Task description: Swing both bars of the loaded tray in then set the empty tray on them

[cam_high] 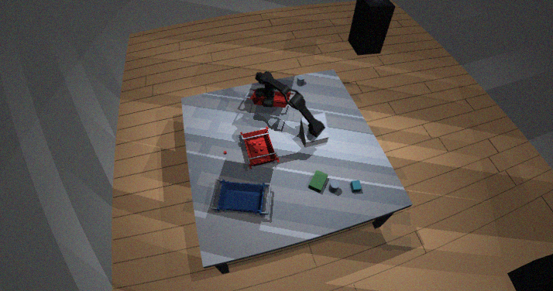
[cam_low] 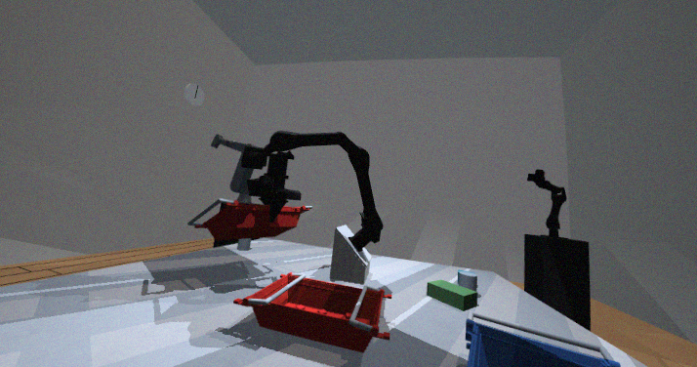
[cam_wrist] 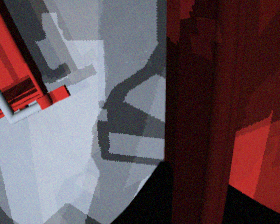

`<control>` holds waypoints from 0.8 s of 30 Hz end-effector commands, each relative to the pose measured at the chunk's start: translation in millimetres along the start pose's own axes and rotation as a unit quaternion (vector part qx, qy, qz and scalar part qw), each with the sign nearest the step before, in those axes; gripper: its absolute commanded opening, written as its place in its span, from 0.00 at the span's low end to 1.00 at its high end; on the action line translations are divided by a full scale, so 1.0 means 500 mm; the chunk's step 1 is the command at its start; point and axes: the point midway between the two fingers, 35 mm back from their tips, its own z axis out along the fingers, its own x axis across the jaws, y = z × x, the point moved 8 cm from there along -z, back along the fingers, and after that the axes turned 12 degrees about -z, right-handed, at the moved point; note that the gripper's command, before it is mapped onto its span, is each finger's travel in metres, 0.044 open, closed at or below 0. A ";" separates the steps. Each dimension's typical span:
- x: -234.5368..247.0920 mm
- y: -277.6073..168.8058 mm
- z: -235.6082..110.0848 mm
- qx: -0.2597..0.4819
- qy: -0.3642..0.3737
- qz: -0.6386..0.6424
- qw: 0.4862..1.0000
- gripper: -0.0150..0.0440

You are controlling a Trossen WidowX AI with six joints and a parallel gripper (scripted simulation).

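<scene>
The loaded red tray (cam_high: pixel 259 147) (cam_low: pixel 303 322) stands at the middle of the table, with small red blocks inside. Its two wire bars (cam_high: pixel 254 135) (cam_high: pixel 264 157) lie in across its top; in the exterior view they show as bars (cam_low: pixel 283 287) (cam_low: pixel 359 305). My gripper (cam_high: pixel 268 97) (cam_low: pixel 274 210) is shut on the rim of the empty red tray (cam_high: pixel 278 99) (cam_low: pixel 239 223) (cam_wrist: pixel 211 96) and holds it in the air over the back of the table, well apart from the loaded tray. In the wrist view the held tray's wall fills the right half, and the loaded tray (cam_wrist: pixel 11 63) shows far below at the left.
A blue tray (cam_high: pixel 240 196) (cam_low: pixel 512 350) lies at the table's front left. A green block (cam_high: pixel 318 180) (cam_low: pixel 451 294), a grey cylinder (cam_high: pixel 334 186) (cam_low: pixel 467 279) and a teal cube (cam_high: pixel 355 185) stand at the right. Another grey cylinder (cam_high: pixel 300 81) (cam_low: pixel 243 244) stands at the back. The arm's base wedge (cam_high: pixel 310 135) (cam_low: pixel 348 260) is nearby.
</scene>
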 end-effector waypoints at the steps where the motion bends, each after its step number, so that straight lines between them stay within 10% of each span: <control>1: 0.020 0.006 -0.019 -0.008 -0.010 -0.040 0.999 0.25; 24: 0.114 0.045 -0.028 -0.006 -0.016 -0.234 0.972 0.25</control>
